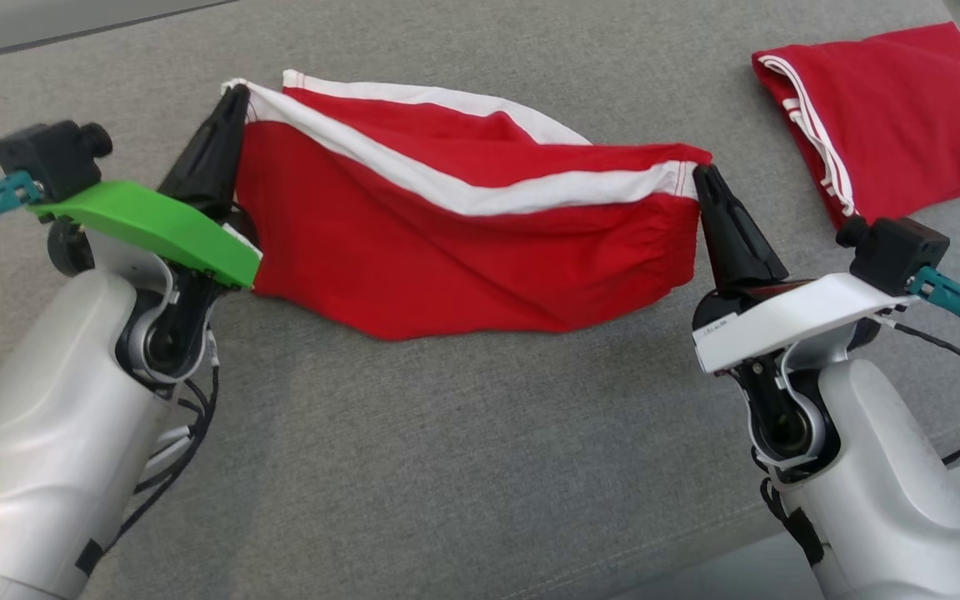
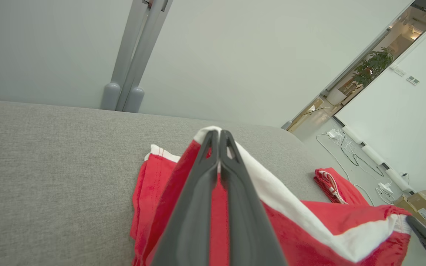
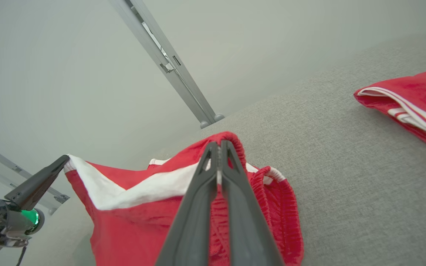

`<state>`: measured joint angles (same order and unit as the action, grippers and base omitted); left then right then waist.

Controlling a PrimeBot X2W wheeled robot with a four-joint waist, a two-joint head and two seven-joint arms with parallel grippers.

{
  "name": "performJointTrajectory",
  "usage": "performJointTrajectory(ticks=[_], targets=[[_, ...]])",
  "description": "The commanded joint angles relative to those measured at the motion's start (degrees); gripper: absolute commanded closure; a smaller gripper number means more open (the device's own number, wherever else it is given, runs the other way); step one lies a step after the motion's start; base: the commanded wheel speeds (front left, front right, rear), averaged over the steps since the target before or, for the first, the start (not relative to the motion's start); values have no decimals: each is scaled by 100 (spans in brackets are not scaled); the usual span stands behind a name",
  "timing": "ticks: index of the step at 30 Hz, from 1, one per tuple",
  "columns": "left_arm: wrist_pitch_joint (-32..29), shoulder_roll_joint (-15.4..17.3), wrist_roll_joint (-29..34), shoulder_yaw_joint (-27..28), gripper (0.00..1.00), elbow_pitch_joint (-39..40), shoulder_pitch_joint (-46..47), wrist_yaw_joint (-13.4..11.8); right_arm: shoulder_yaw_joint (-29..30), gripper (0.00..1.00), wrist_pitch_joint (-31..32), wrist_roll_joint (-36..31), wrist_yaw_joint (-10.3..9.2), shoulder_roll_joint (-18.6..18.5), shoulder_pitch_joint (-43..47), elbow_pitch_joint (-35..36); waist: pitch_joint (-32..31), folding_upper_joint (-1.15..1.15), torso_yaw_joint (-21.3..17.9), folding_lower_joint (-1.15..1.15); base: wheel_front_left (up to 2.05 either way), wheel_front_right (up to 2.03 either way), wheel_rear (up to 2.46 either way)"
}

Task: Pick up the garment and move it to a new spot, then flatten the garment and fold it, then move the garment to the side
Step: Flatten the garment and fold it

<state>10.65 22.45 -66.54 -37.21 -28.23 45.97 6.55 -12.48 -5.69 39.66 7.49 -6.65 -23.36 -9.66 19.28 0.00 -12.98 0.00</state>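
Your left tool [image 1: 232, 98] is clamped shut on the white-striped corner. The red garment [image 1: 413, 258] hangs stretched above the grey tabletop [image 1: 447, 467] to your right tool [image 1: 703, 177], pinched shut on the waistband end, likely to spread it for flattening. Head view shows the sagging lower edge and a folded red piece [image 1: 888, 117] far right; the right wrist view shows elastic bunching at the pinch.

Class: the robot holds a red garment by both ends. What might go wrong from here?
1. The left gripper and right gripper pinch the held garment only by their very tips, on its edge; it may slip free.
2. It sags in twisted folds, so it may land creased on the grey surface.
3. The folded garment lies close on the right; a sideways move may disturb it.
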Motion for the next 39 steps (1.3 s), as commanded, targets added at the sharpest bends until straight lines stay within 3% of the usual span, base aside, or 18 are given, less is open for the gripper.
performJointTrajectory(ticks=[1,7,18,20,21,22,30,35,39], targets=[[-11,60,123,-1,100,-99,204,11,-44,100,-158,-18,-1,52,-150,-93,289,0,-299,0,0,0,0],[-57,65,354,-17,100,-723,816,-151,-274,100,-642,98,-1,230,-617,-589,579,0,-572,0,0,0,0],[7,-88,608,-110,100,-1407,1458,-250,-337,100,-936,232,-1,362,-1111,-1031,910,0,-709,0,0,0,0],[-18,-102,683,-154,100,-1543,1549,-290,-434,0,-944,275,-1,371,-1170,-1113,939,0,-712,0,0,0,0],[-34,-120,709,-189,29,-1610,1592,-280,-467,0,-950,292,-1,370,-1217,-1146,950,0,-712,0,0,0,0],[-35,-148,737,-219,0,-1664,1619,-258,-520,0,-954,294,-1,373,-1251,-1172,955,0,-709,0,0,0,0],[68,-176,1044,-531,0,-2028,1489,-252,-510,0,-951,-230,-1,273,-1025,-1282,754,0,-571,0,0,0,0],[167,-198,1180,-675,0,-2200,1108,-457,-352,0,-936,-1184,-1,-64,-529,-1019,520,0,-404,0,0,0,0],[199,-234,1243,-784,0,-2214,846,-544,-119,0,-928,-1866,-1,-23,40,-512,391,0,-349,0,0,0,0]])
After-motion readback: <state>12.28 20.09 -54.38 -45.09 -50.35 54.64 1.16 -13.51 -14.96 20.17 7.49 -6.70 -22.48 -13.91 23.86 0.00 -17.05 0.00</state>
